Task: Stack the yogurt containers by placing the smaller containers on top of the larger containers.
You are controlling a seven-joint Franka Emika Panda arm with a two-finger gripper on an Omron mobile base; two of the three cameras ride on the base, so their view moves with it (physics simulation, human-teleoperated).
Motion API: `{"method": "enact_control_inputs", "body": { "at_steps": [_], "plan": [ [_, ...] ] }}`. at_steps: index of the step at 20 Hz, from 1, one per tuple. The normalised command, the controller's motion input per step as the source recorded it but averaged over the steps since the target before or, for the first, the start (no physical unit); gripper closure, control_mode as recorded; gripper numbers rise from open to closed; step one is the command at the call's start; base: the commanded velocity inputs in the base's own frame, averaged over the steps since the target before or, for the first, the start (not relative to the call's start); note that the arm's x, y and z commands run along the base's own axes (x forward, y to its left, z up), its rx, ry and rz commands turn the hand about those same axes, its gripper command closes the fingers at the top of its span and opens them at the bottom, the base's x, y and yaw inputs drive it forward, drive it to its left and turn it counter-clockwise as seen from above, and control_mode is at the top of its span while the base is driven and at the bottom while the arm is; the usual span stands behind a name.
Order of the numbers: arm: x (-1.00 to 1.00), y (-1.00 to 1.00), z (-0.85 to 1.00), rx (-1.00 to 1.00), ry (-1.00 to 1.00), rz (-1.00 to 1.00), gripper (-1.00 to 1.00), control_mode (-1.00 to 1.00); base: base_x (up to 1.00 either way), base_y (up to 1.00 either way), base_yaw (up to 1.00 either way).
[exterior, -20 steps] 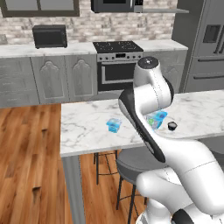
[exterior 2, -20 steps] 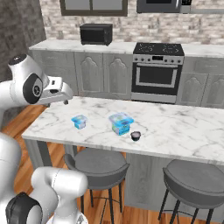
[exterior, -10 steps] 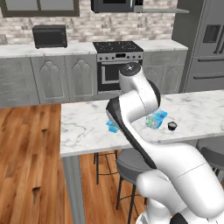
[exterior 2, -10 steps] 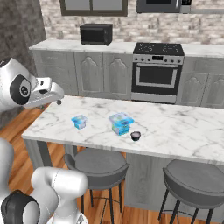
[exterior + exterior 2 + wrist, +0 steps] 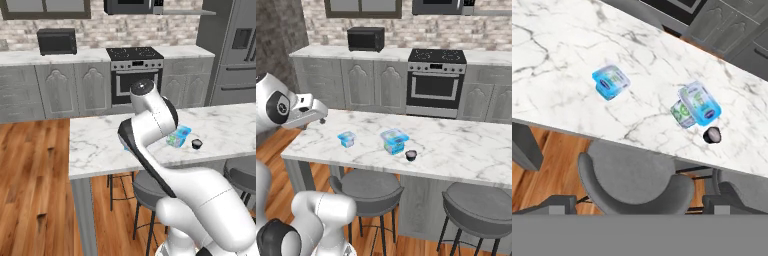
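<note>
A white marble island counter (image 5: pixel 466 145) stands on a wood floor (image 5: pixel 30 165), with grey stools (image 5: pixel 366 187) at its near side. Beyond it are grey cabinets, a steel oven (image 5: pixel 436 85) and a black microwave (image 5: pixel 365 38). The squat light-blue tub (image 5: pixel 347 139) sits on the marble, left of and apart from the green-labelled pale tub (image 5: pixel 394 141). A small dark cup (image 5: pixel 411 155) rests just right. The gripper (image 5: pixel 322 120) hangs off the counter's left end, jaws apart, empty.
</note>
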Motion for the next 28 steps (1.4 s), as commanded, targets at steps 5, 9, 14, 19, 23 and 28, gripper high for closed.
{"method": "enact_control_inputs", "body": {
  "at_steps": [5, 9, 14, 19, 23, 28],
  "plan": [
    [0.00, 0.00, -0.19, 0.00, 0.00, 0.00, -1.00, -1.00, 0.00, 0.00, 0.00],
    [0.00, 0.00, -0.21, -0.02, 0.00, 0.00, -1.00, -1.00, 0.00, 0.00, 0.00],
    [0.00, 0.00, -0.13, -0.09, 0.00, 0.00, -1.00, -1.00, 0.00, 0.00, 0.00],
    [0.00, 0.00, -0.10, -0.04, 0.00, 0.00, -1.00, -1.00, 0.00, 0.00, 0.00],
    [0.00, 0.00, -0.16, 0.00, 0.00, 0.00, -1.00, -1.00, 0.00, 0.00, 0.00],
    [0.00, 0.00, -0.08, 0.00, 0.00, 0.01, -1.00, -1.00, 0.00, 0.00, 0.00]
  ]
}}
